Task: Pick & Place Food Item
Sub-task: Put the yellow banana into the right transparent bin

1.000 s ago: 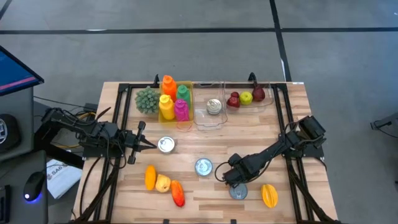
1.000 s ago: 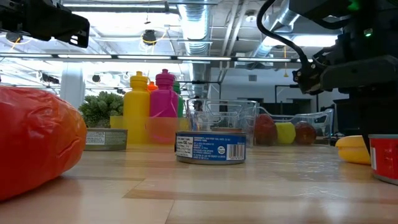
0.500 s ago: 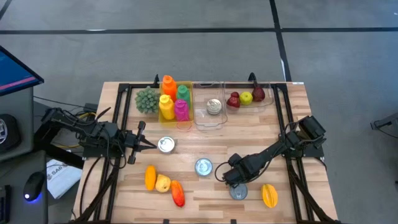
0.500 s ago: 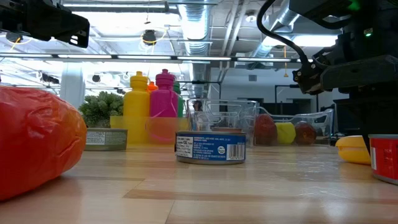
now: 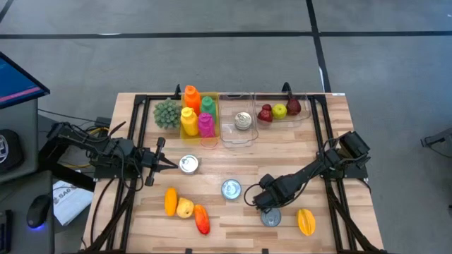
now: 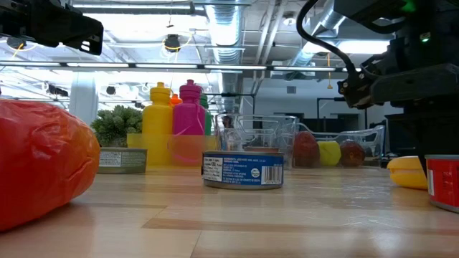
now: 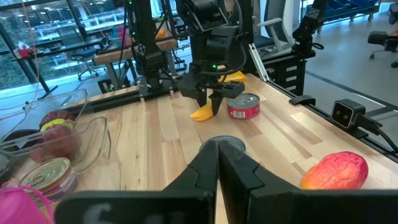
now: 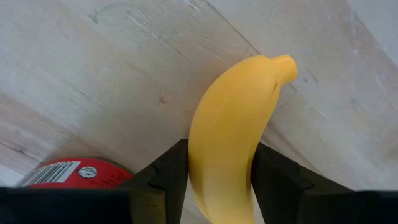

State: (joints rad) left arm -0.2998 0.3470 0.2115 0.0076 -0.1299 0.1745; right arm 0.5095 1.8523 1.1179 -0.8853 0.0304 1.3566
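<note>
At the desk's front, right claw (image 5: 258,200): lowered just beside the red can (image 7: 242,106), fingers part-way closed and pressed against both sides of the banana (image 8: 230,137).
Banana: clamped across its middle, stem end pointing away from the wrist; seen from the left wrist it hangs under the claw at or just above the desk (image 5: 311,141), and I cannot tell which.
Change: almost none; arm, can and other food sit where they were a second ago, and the fingers have only tightened a trace.
Meaning: in my judgement the grasp is settled and the lift has not started.
Likely target: the clear tray (image 5: 302,118) at the far edge that already holds fruit, well apart from the claw.
Left claw (image 5: 167,164): closed on nothing, waiting at the left side beside a silver can (image 5: 188,164).
</note>
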